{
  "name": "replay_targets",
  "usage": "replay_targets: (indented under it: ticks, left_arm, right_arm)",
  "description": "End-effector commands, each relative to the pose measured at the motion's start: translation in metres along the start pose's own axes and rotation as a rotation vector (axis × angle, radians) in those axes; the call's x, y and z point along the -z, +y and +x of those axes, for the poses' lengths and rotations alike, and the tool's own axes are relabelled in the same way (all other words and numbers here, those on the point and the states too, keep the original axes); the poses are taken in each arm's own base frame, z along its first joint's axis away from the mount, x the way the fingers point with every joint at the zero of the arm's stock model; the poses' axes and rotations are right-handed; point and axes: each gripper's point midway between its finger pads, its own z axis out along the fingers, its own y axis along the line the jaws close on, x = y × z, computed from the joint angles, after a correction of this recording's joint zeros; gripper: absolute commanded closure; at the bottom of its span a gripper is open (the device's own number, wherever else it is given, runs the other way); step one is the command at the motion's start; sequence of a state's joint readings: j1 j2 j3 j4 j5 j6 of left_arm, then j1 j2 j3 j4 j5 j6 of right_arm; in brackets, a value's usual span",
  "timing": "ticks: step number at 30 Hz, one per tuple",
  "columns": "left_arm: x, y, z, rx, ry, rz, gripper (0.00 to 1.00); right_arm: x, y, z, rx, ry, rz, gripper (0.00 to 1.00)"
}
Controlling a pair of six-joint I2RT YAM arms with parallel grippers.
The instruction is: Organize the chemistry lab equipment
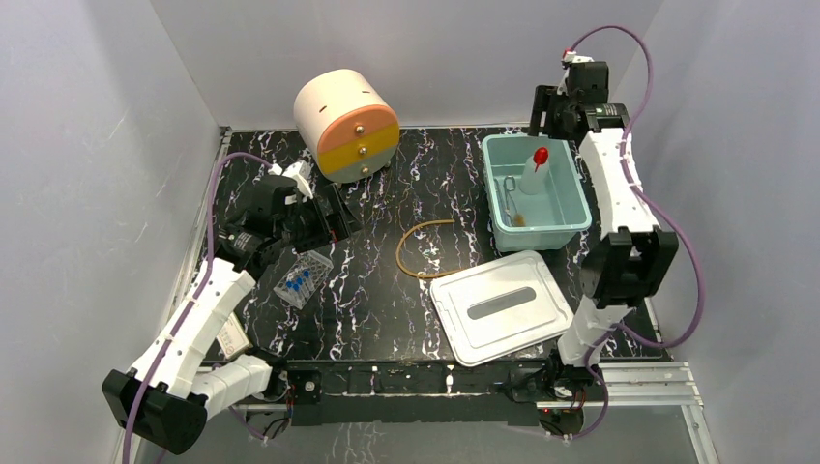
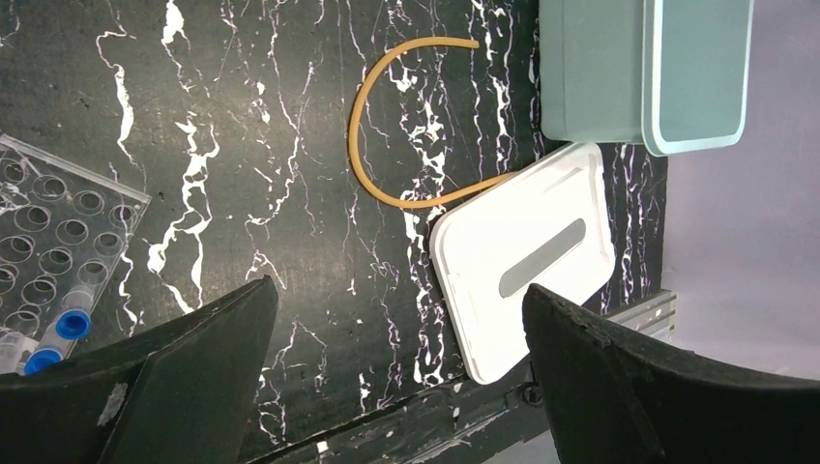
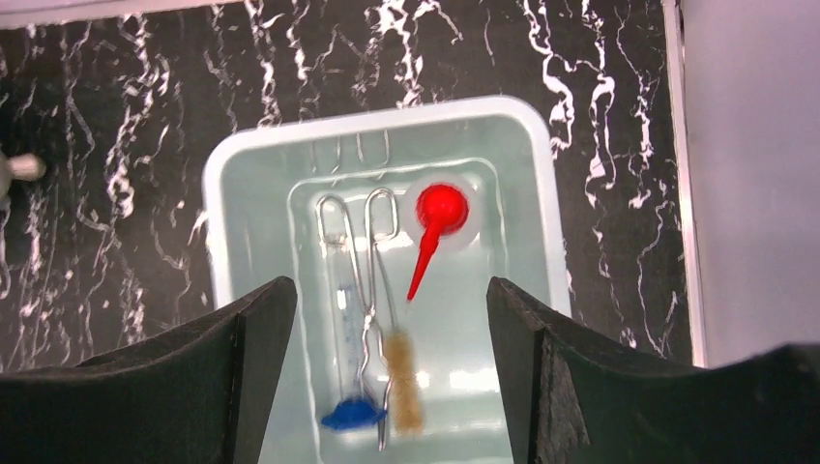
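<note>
Reading the table as a clock face from the top view, the teal bin sat at about 2 o'clock, and it already held the squeeze bottle, the forceps, the tube brush and one blue-capped tube. The right gripper hung above the bin with its fingers spread wide and nothing between them. The left gripper was as wide and as empty, near the tube rack at about 8 o'clock, where the other blue-capped tubes stood. The tubing loop lay flat near the centre, its open side toward 3 o'clock, and one end ran up to the edge of the white lid at 5 o'clock (we could not tell whether it was tucked under). We judged the step in hand to be fetching the loop for the bin. To do it well, we thought the pinch should fall on the arch at the 9 o'clock side, well away from the lid. The fingers should come straight down across the tubing. The lift should be slow, so the limp ends trailed clear without dragging the lid. Over the bin we would lower the loop beside the bottle, not onto its nozzle. The drum-shaped drawer unit at 11 o'clock needed no attention.
</note>
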State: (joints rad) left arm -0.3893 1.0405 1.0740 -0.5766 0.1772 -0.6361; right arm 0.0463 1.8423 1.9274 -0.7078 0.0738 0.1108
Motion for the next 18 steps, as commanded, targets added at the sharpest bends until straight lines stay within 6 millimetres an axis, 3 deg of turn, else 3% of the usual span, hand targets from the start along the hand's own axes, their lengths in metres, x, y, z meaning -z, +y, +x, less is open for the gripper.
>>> replay_targets:
  ticks: [1, 5, 10, 18]
  left_arm:
    - [0.01, -0.014, 0.005, 0.0, 0.029, 0.07, 0.02]
    - [0.014, -0.022, 0.011, 0.011, 0.056, 0.112, 0.02]
    - [0.02, -0.019, 0.01, 0.006, 0.036, 0.099, 0.02]
    - [0.039, -0.01, -0.025, -0.007, -0.126, -0.006, 0.02]
  right_arm:
    - [0.079, 0.06, -0.018, 0.074, -0.132, -0.101, 0.21]
    - [0.111, 0.094, -0.005, 0.071, -0.162, -0.194, 0.24]
    - [0.147, 0.154, 0.026, 0.087, -0.175, -0.37, 0.25]
    - [0.158, 0.229, 0.108, 0.16, -0.045, -0.484, 0.26]
